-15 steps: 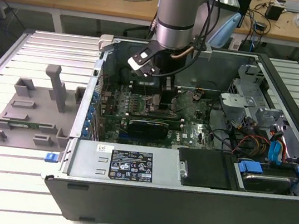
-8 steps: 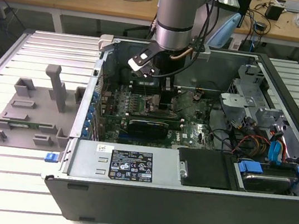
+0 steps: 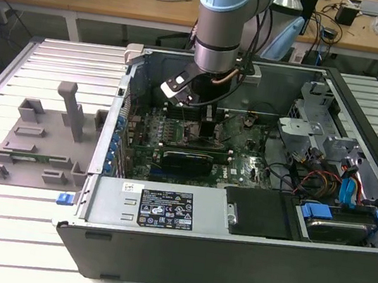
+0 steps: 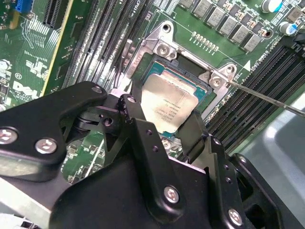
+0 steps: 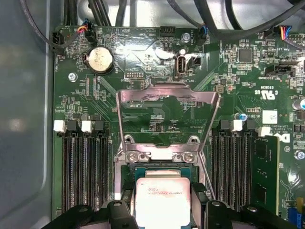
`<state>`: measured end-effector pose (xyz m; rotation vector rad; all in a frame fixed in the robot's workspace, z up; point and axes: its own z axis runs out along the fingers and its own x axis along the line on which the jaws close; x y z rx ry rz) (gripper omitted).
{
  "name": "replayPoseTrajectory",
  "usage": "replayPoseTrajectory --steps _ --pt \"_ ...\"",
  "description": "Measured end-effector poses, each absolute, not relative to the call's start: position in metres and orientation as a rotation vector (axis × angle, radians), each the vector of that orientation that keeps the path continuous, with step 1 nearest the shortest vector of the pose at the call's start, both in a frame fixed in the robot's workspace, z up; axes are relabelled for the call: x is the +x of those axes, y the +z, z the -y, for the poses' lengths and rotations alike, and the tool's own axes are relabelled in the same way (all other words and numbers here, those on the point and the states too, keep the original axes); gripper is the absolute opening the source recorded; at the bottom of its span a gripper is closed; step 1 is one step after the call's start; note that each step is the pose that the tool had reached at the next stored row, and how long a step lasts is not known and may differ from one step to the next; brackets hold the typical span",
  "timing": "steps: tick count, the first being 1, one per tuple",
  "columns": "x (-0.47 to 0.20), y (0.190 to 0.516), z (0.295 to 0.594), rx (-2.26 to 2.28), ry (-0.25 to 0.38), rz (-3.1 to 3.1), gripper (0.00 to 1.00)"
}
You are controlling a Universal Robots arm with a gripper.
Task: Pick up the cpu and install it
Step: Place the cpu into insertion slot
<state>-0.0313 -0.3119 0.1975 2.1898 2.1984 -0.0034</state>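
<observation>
The cpu, a small square chip with a shiny grey top, lies level at the dark socket on the green motherboard. Its corner also catches the light in the second wrist view. My gripper is lowered into the open computer case, and its black fingers sit at two opposite edges of the chip, not yet shut on it. The socket's metal load plate is flipped up and open behind the chip. I cannot tell whether the chip is fully seated or just above the socket.
Memory slots run along both sides of the socket. A thin lever wire sticks out beside it. Case walls, cables and a drive bay crowd the exterior view's right. A grey plastic fixture lies outside the case at the exterior view's left.
</observation>
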Motion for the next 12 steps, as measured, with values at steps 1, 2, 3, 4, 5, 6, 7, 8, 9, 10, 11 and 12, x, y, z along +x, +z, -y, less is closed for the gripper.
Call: replayPoseTrajectory --steps 1,2,3,4,5,6,7,8,9,10,11,12 --pt "-0.0313 0.1969 0.3118 2.19 -0.003 -2.198 0.55" --pt "-0.0313 0.1967 0.3118 2.19 -0.003 -2.198 0.55" --pt "-0.0313 0.1967 0.3118 2.19 -0.003 -2.198 0.55" --pt "-0.0313 0.1965 0.3118 2.19 -0.003 -2.198 0.55" --pt "-0.0312 0.1965 0.3118 2.19 -0.002 -2.198 0.55" --pt "-0.0312 0.1963 0.3117 2.19 -0.002 -2.199 0.55" --pt "-0.0313 0.1964 0.3117 2.19 -0.003 -2.198 0.62" --pt "-0.0313 0.1965 0.3118 2.19 -0.003 -2.198 0.62" --pt "-0.0313 0.1965 0.3118 2.19 -0.003 -2.198 0.62" --pt "-0.0313 0.1972 0.3118 2.19 -0.003 -2.198 0.62" --pt "-0.0313 0.1981 0.3118 2.19 -0.003 -2.198 0.62" --pt "-0.0313 0.199 0.3118 2.19 -0.003 -2.198 0.62"
